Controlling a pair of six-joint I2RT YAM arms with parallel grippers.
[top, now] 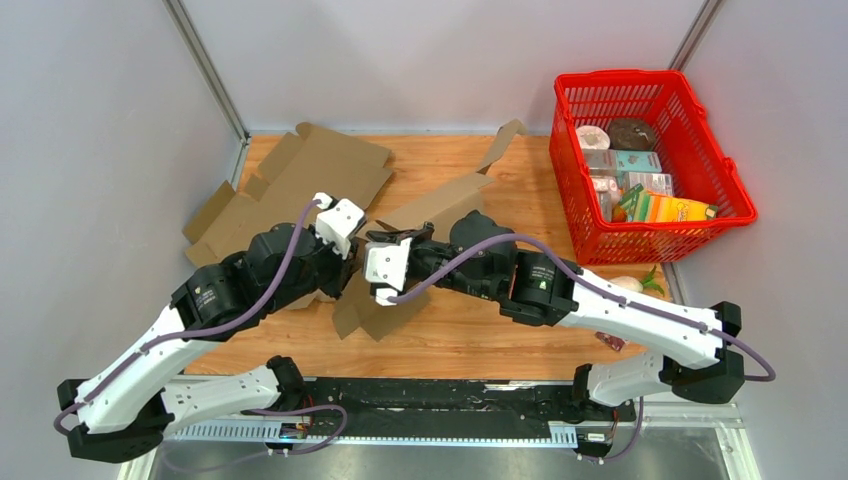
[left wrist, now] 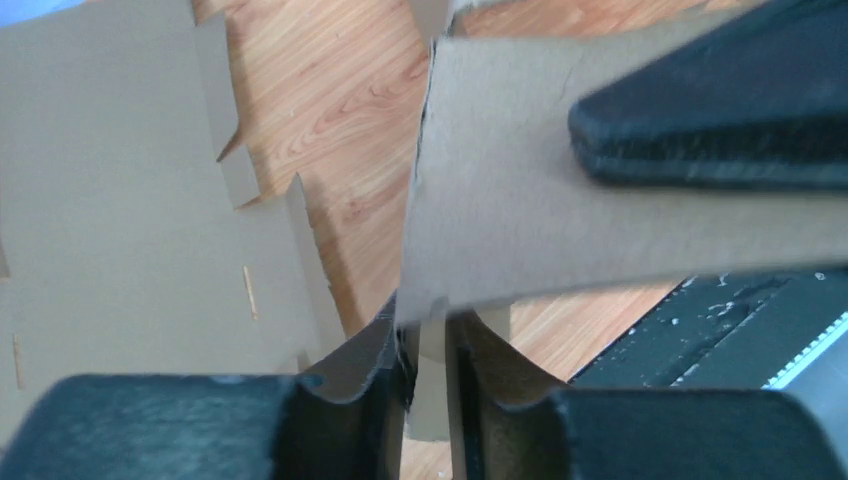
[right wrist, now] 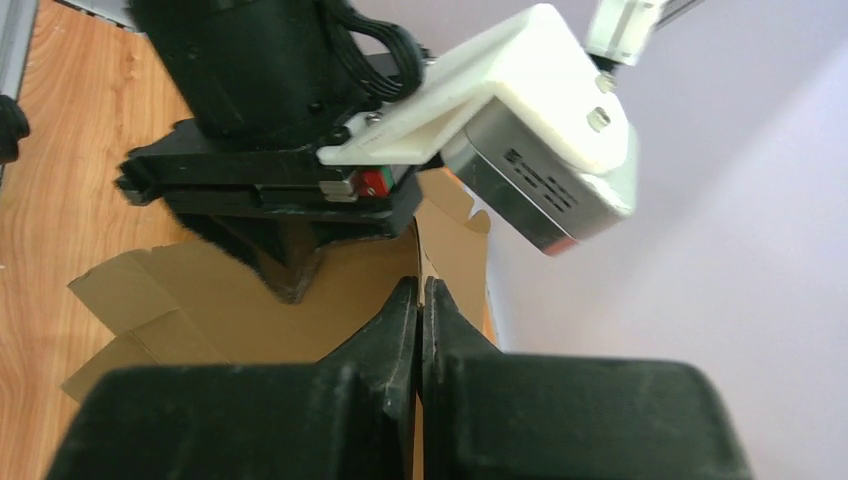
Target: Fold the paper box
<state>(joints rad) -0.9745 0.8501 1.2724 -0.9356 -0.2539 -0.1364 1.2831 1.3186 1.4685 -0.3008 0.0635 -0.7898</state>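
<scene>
Grey walls enclose a wooden worktop (top: pixel 480 335), seen from above. Two separate pieces of unfolded brown cardboard span the left and middle of the frame. One lies flat at upper left, and the other, a long strip, is held up and runs diagonally from the centre toward the upper right. One red basket (top: pixel 650 78) holding groceries stands at upper right, well apart from the cardboard.

Two arms meet at the second piece. The left arm (top: pixel 170 335) comes in from lower left and the right arm (top: pixel 640 320) from lower right, both equally near. A raised panel (left wrist: pixel 620 230) stands between them.

The right jaws are pressed fully together. The panel's upright edge runs straight into their seam, so they appear to be pinching it. The left jaws are parted by a narrow gap with a thin cardboard tab (left wrist: pixel 428 390) standing in it. I cannot tell whether they grip the tab or merely straddle it.

The next fold likely turns on this panel, whose long axis runs across both jaws.
</scene>
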